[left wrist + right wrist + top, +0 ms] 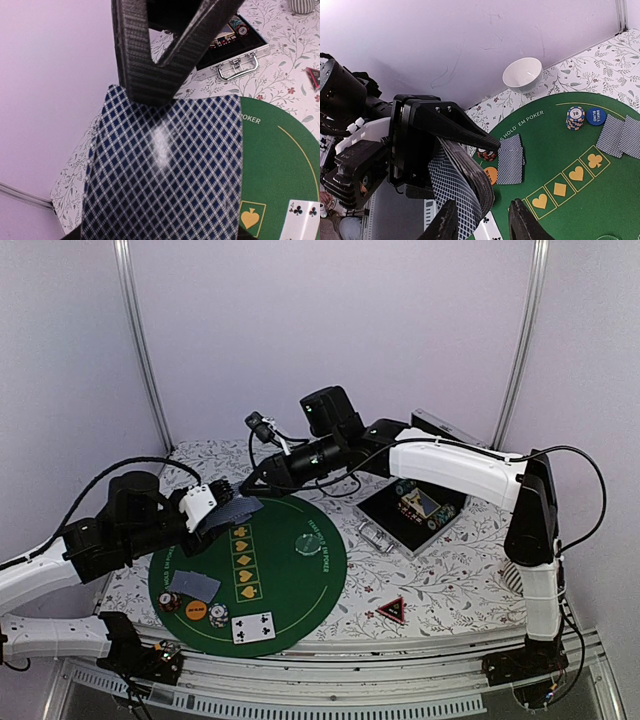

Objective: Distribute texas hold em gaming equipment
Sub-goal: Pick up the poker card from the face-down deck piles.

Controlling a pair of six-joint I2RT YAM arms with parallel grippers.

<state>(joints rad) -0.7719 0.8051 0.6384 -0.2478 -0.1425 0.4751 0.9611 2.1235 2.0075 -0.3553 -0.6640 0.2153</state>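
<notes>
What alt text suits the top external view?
Two robot arms meet at a green poker mat's far edge: the left claw holds a deck of blue-backed cards and the right claw reaches for it. Chip stacks and cards lie on the mat; an open metal case sits beside it.

deck [238, 512]: in my left gripper [210, 505], over the mat's far-left edge; my right gripper [252, 483] at its far edge
mat [310, 585]: on the table [460, 580], centre-left
mid disc [306, 543]: on the mat, right of the suit row [243, 562]
mat's near rim, left to right: chips [170, 602]; near disc [195, 612]; chip stack [218, 616]; face-up cards [252, 627]
face-down cards [193, 586]: just behind the chips
case [412, 510]: right of the mat, far side
token [391, 610]: off the mat, before the case
</notes>
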